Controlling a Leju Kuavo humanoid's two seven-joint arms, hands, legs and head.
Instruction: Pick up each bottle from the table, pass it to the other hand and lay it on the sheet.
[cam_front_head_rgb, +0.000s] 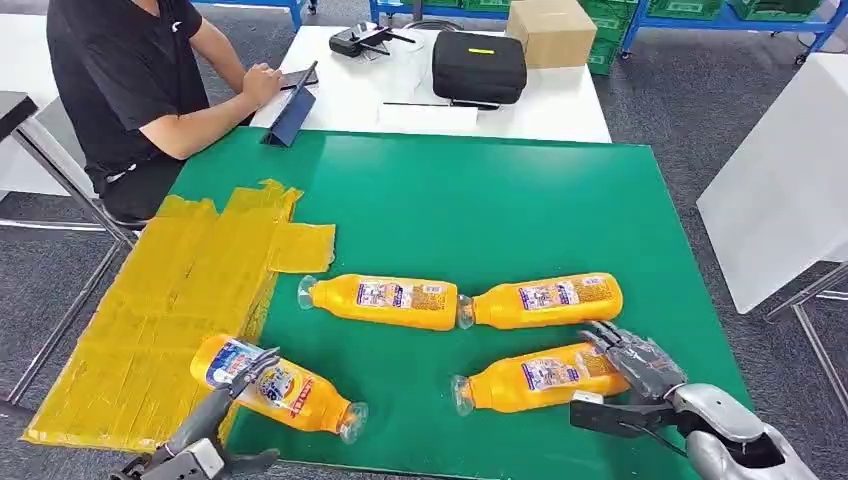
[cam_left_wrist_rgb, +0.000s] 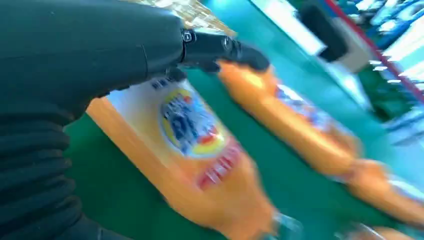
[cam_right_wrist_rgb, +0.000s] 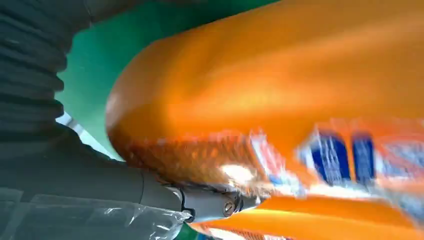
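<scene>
Right hand (cam_front_head_rgb: 638, 362) at five o'clock curls over the base of the nearest bottle (cam_front_head_rgb: 540, 377), apparently gripping it for the pass. Left hand (cam_front_head_rgb: 243, 368) at seven o'clock hovers open over a bottle lying half on the yellow sheet (cam_front_head_rgb: 160, 300). Two more bottles (cam_front_head_rgb: 380, 299) wait mid-counter (cam_front_head_rgb: 480, 190), end to end.

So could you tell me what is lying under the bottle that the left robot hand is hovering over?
The bottle lies partly on the yellow sheet at its base end and on the green mat toward its cap. The left robot hand covers part of it.
</scene>
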